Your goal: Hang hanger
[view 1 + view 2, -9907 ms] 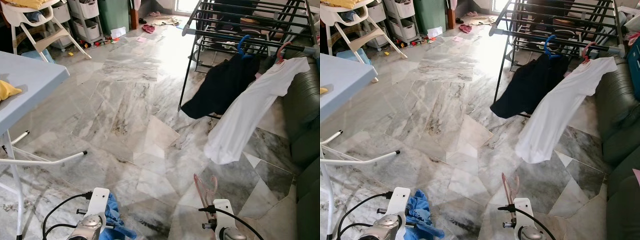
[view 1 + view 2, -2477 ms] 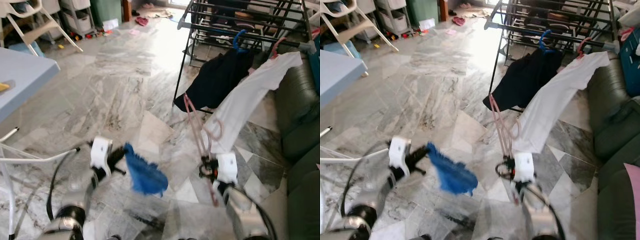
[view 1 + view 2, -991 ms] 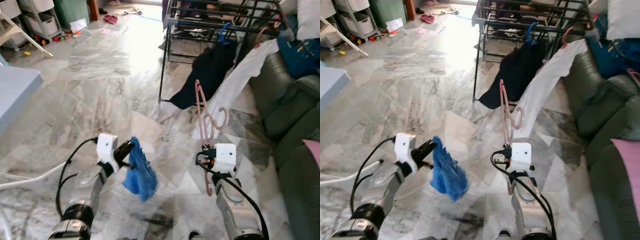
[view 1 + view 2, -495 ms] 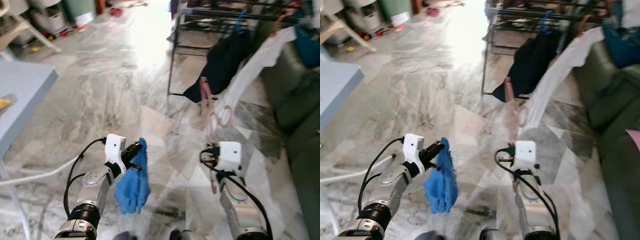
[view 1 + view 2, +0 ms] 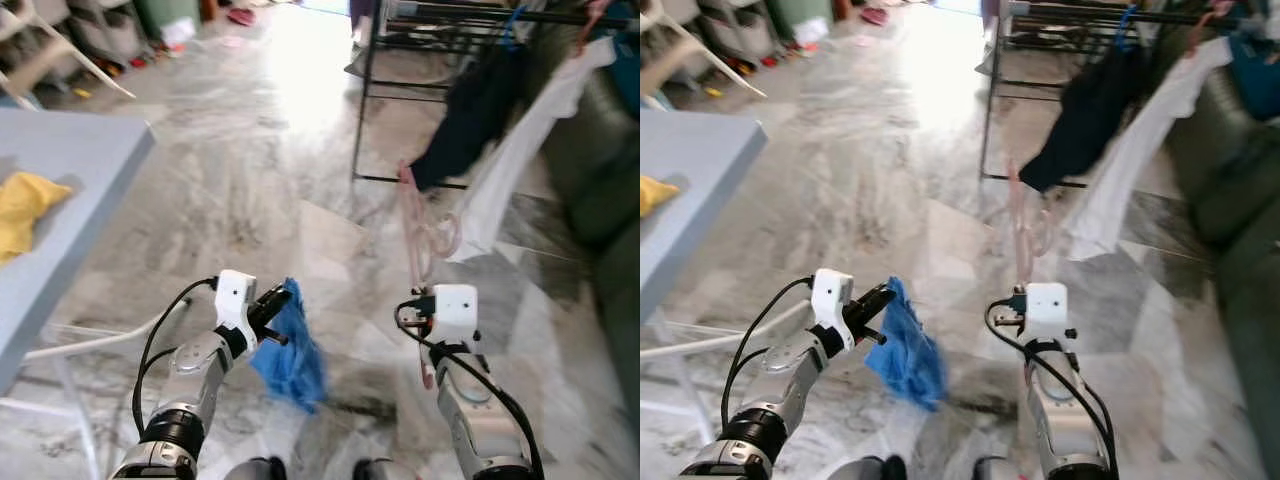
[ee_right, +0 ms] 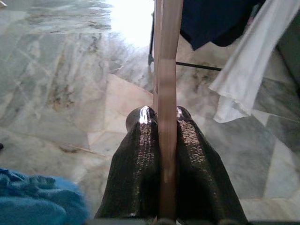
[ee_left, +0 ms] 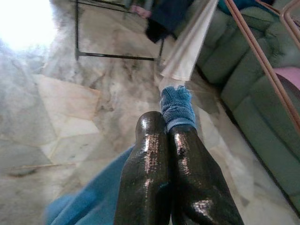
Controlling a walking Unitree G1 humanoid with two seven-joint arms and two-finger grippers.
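Nearest to the robot, the left hand was closed tight on a blue cloth, which hung down from its fingers over the marble floor. The right hand was pinching the pink hanger by its lower part, so the hanger stood upright above the wrist with its hook out to the right. Both arms were raised in front of the body, a little apart from each other.

To the left, a grey-blue tabletop carried a yellow cloth. Further away, on the right, stood the black drying rack; a dark garment and a white shirt already hung from it.

As I judge it, the hanger was picked up but not yet hung. The robot was well apart from the rack, so the approach and the hooking over a rail were left to do.
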